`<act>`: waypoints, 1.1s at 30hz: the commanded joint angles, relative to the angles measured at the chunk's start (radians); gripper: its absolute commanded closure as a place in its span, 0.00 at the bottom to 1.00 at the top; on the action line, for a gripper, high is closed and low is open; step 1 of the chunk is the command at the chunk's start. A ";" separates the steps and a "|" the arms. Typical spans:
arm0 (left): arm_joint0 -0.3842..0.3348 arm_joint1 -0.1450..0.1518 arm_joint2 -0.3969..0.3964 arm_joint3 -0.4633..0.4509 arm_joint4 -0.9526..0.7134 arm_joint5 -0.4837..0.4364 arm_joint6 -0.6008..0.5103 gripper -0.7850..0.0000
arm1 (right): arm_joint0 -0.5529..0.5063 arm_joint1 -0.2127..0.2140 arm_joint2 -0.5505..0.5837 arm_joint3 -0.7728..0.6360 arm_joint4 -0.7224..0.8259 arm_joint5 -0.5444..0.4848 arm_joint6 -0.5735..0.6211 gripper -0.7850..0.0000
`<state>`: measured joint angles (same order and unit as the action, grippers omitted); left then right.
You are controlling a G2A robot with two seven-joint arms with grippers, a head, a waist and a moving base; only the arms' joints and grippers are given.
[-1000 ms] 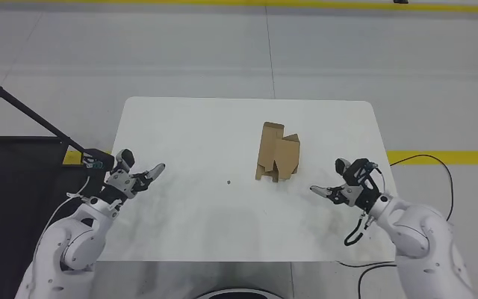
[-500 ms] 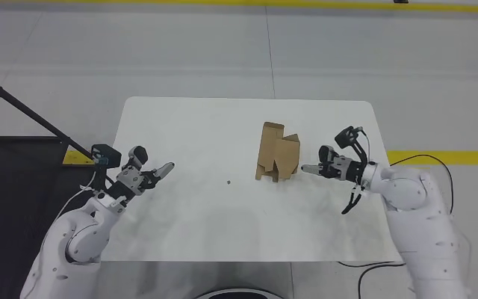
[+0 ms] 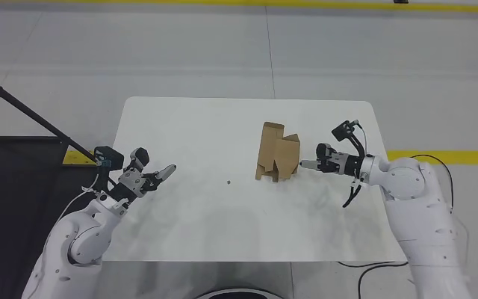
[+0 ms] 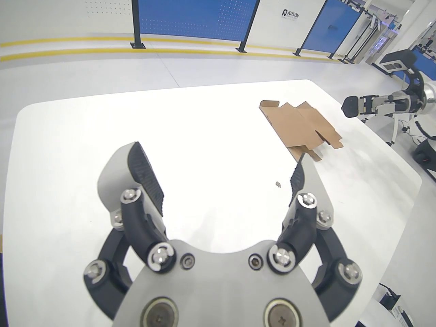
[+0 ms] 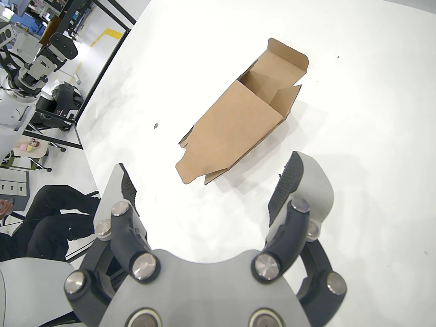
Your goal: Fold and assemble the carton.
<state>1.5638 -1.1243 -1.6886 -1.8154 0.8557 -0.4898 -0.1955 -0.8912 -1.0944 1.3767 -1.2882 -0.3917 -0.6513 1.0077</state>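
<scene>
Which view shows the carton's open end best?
The right wrist view: the carton lies near, its open end and flaps visible. The top view shows it small from above; the left wrist view shows it far off, looking flat.

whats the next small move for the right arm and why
Probably ease the right gripper forward and close on the carton: its jaws are open, still well above and short of the carton, holding nothing, while the left gripper is open and far off.

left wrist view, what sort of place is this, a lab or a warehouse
Probably a robotics lab or test hall: blue partition panels stand behind yellow floor lines, and a white work table holds the carton.
</scene>
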 commanded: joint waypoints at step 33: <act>0.034 0.001 -0.007 -0.009 -0.023 -0.042 0.065 0.00 | 0.359 -0.077 -0.339 0.447 0.192 0.199 0.195 0.00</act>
<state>1.5981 -1.1235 -1.6954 -1.8245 0.8332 -0.5315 -0.1310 -0.5411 -1.1671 1.0475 -0.8586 -0.2056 -0.4464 1.2037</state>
